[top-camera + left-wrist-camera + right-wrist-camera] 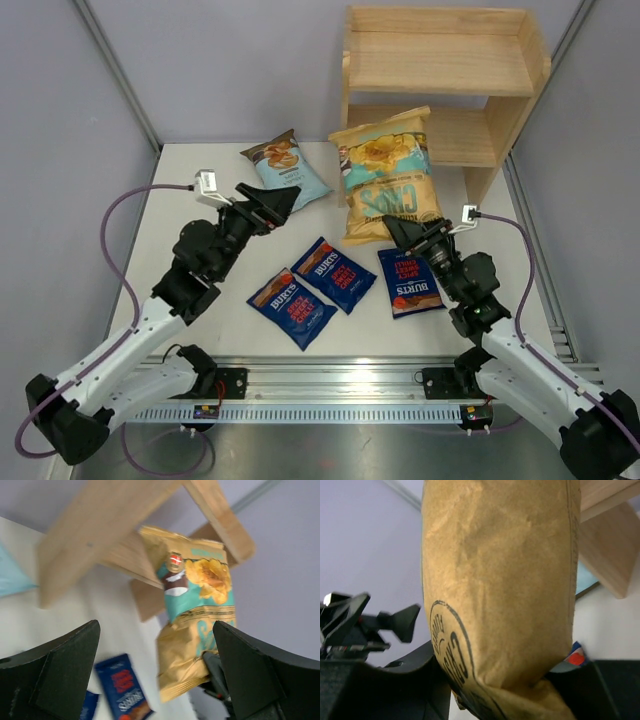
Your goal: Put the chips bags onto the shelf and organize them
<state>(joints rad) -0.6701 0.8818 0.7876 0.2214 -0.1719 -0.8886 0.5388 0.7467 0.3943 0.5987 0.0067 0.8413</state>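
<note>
my right pincer [395,228] is clamped shut on the bottom edge of the yellow-gold bag [388,170]. the bag is held up off the table [350,335], with its top edge in front of the lower tier of the shelf [440,60]. i cannot tell whether it touches the wood. its front shows a teal panel, a picture of golden crisps and big pale lettering. from my right wrist its back is plain crinkled brown-gold, with a black round stamp low down.

my left pincer [283,204] is spread wide and holds nothing. its tips are well above the level of the light blue bag [285,165], which lies flat on the table to the left of the yellow one.

the three dark blue burts bags lie flat nearer my bases, red lettering up. one is at the left [293,308] and one in the middle [334,274], close together. the third [411,283] lies partly under my right arm.
</note>
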